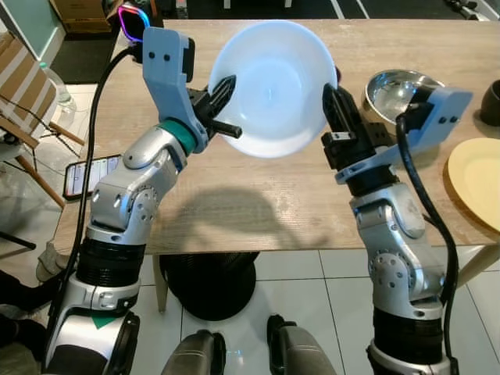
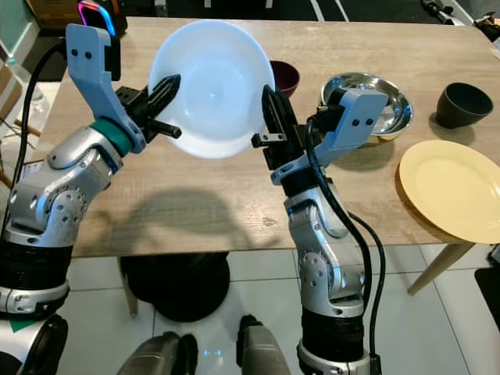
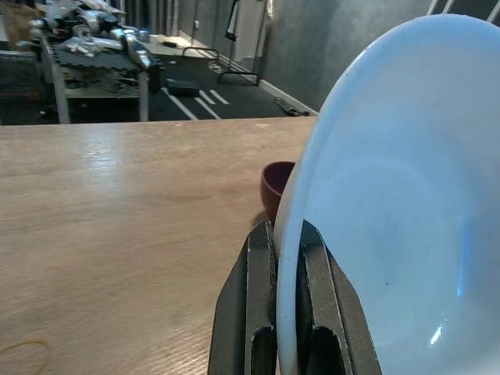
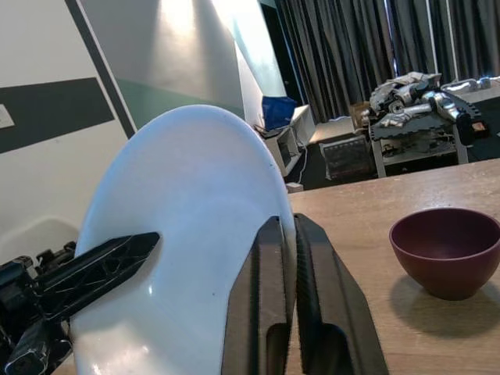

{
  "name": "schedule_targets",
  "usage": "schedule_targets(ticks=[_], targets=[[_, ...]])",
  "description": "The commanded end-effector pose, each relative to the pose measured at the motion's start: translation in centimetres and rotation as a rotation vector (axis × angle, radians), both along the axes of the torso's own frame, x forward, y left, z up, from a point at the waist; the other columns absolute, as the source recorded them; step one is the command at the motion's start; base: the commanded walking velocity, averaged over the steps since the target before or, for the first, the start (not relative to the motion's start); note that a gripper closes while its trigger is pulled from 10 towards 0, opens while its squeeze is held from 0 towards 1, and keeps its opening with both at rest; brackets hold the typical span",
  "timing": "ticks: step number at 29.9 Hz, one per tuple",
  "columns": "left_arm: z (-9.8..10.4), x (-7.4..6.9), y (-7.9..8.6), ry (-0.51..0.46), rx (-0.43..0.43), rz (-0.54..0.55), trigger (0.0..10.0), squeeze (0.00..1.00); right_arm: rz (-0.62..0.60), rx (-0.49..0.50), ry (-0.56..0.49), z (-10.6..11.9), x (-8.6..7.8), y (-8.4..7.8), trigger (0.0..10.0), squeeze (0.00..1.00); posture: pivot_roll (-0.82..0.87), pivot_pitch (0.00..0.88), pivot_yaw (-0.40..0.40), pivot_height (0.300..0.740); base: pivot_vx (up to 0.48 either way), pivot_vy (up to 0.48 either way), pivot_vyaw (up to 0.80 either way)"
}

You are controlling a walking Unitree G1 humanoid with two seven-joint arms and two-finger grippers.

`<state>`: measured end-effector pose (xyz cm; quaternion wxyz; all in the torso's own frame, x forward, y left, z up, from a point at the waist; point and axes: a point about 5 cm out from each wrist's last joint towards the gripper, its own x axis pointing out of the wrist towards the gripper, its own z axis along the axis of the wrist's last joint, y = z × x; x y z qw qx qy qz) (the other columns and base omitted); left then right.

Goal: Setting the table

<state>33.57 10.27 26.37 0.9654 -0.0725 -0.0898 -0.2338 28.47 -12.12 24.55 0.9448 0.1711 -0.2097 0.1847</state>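
Wood table (image 2: pixel 195 203) spreads under everything, bearing no readable writing. White bowl (image 2: pixel 211 86) hangs tilted above its near left part, the left gripper (image 2: pixel 162 100) clamped on its left rim, the right gripper (image 2: pixel 273 117) clamped on its right rim. Yellow plate (image 2: pixel 453 187), steel bowl (image 2: pixel 387 98), black cup (image 2: pixel 462 103) and maroon bowl (image 4: pixel 445 250) sit rightward.

A wooden counter (image 2: pixel 234 195) is seen. Toward its right edge a yellow plate (image 2: pixel 457 187) is laid, overhanging the near edge. A black cup (image 2: pixel 462 104) and a steel bowl (image 2: pixel 387 98) are set behind it; a maroon bowl (image 4: pixel 447 250) stands farther left.
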Motion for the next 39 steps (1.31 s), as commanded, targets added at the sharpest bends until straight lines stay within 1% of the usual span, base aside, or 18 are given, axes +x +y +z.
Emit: schedule_targets(ticks=[1, 3, 4, 7, 11, 12, 15, 19, 20, 22, 23, 24, 25, 27, 28, 30, 31, 39], targets=[[0.0, 0.2, 0.2, -0.012, 0.019, 0.034, 0.0, 0.0, 0.018, -0.001, -0.007, 0.0, 0.0, 0.2, 10.0, 1.0, 0.01, 0.081, 0.05, 0.74, 0.0, 0.0, 0.0], [0.0, 0.2, 0.2, -0.012, 0.019, 0.034, 0.0, 0.0, 0.018, -0.001, -0.007, 0.0, 0.0, 0.2, 10.0, 1.0, 0.01, 0.081, 0.05, 0.74, 0.0, 0.0, 0.0], [0.0, 0.1, 0.1, -0.027, 0.03, 0.034, 1.4, 0.0, 0.026, -0.004, -0.009, 0.0, -0.1, 0.3, 10.0, 1.0, 0.0, 0.082, 0.049, 0.74, 0.0, 0.0, 0.0], [0.2, -0.1, -0.1, -0.047, 0.036, 0.028, 1.9, 0.0, 0.029, -0.02, -0.002, -0.2, 0.0, 0.4, 10.0, 1.0, 0.0, 0.082, 0.049, 0.74, 0.0, 0.0, 0.0], [0.3, -0.2, -0.3, -0.065, 0.043, 0.022, 1.5, 0.0, 0.03, -0.038, 0.012, -0.4, 0.0, 0.5, 10.0, 1.0, 0.01, 0.083, 0.046, 0.74, 0.0, 0.0, 0.0], [0.5, -0.5, -0.5, -0.09, 0.05, 0.007, 0.4, 0.0, 0.038, -0.055, 0.043, -1.0, 0.2, 0.8, 10.0, 0.0, 0.01, 0.083, 0.045, 0.74, 0.0, 0.0, 0.0], [0.8, -1.1, -1.1, -0.137, 0.053, -0.037, 0.0, 0.0, 0.012, -0.08, 0.127, -2.4, 0.8, 1.0, 10.0, 0.0, 0.0, 0.081, 0.042, 0.74, 0.0, 0.0, 0.0], [0.9, -1.3, -1.3, -0.148, 0.047, -0.056, 0.0, 0.0, -0.005, -0.078, 0.151, -2.9, 1.1, 1.0, 10.0, 0.0, 0.0, 0.079, 0.041, 0.74, 0.0, 0.0, 0.0], [1.0, -1.5, -1.5, -0.152, 0.04, -0.071, 1.2, 0.0, -0.011, -0.072, 0.162, -3.1, 1.3, 1.1, 10.0, 0.0, 0.0, 0.077, 0.04, 0.74, 0.0, 0.0, 0.0], [1.0, -1.5, -1.5, -0.152, 0.04, -0.071, 1.2, 0.0, -0.011, -0.072, 0.162, -3.1, 1.3, 1.1, 10.0, 0.0, 0.0, 0.077, 0.04, 0.74, 0.0, 0.0, 0.0], [1.1, -1.6, -1.7, -0.159, 0.037, -0.085, 3.0, 0.0, -0.012, -0.066, 0.173, -3.3, 1.4, 1.2, 10.0, 0.0, 0.0, 0.077, 0.04, 0.74, 0.0, 0.0, 0.0], [1.1, -1.6, -1.7, -0.159, 0.037, -0.085, 3.0, 0.0, -0.012, -0.066, 0.173, -3.3, 1.4, 1.2, 10.0, 0.0, 0.0, 0.077, 0.04, 0.74, 0.0, 0.0, 0.0], [1.2, -1.7, -1.8, -0.164, 0.039, -0.096, 10.0, 0.0, -0.012, -0.057, 0.183, -3.4, 1.6, 1.3, 10.0, 0.0, 0.0, 0.077, 0.04, 0.74, 0.0, 0.0, 0.0], [1.2, -1.7, -1.8, -0.164, 0.039, -0.096, 10.0, 0.0, -0.012, -0.057, 0.183, -3.4, 1.6, 1.3, 10.0, 0.0, 0.0, 0.077, 0.04, 0.74, 0.0, 0.0, 0.0], [1.1, -1.7, -1.9, -0.165, 0.043, -0.098, 10.0, 0.0, -0.005, -0.045, 0.187, -3.5, 1.6, 1.4, 4.8, 0.0, 0.01, 0.069, 0.041, 0.74, 0.0, 0.0, 0.0], [1.1, -1.7, -1.9, -0.165, 0.043, -0.098, 10.0, 0.0, -0.005, -0.045, 0.187, -3.5, 1.6, 1.4, 4.8, 0.0, 0.01, 0.069, 0.041, 0.74, 0.0, 0.0, 0.0], [1.0, -1.6, -1.9, -0.165, 0.051, -0.094, 10.0, 0.0, 0.007, -0.025, 0.182, -3.4, 1.6, 1.5, 0.0, 0.0, 0.0, 0.068, 0.042, 0.74, 0.0, 0.0, 0.0], [0.1, -1.6, -2.0, -0.166, 0.1, -0.089, 10.0, 0.0, 0.026, 0.014, 0.161, -3.1, 1.3, 1.4, 0.0, 0.0, 0.0, 0.065, 0.04, 0.74, 0.0, 0.0, 0.0]])
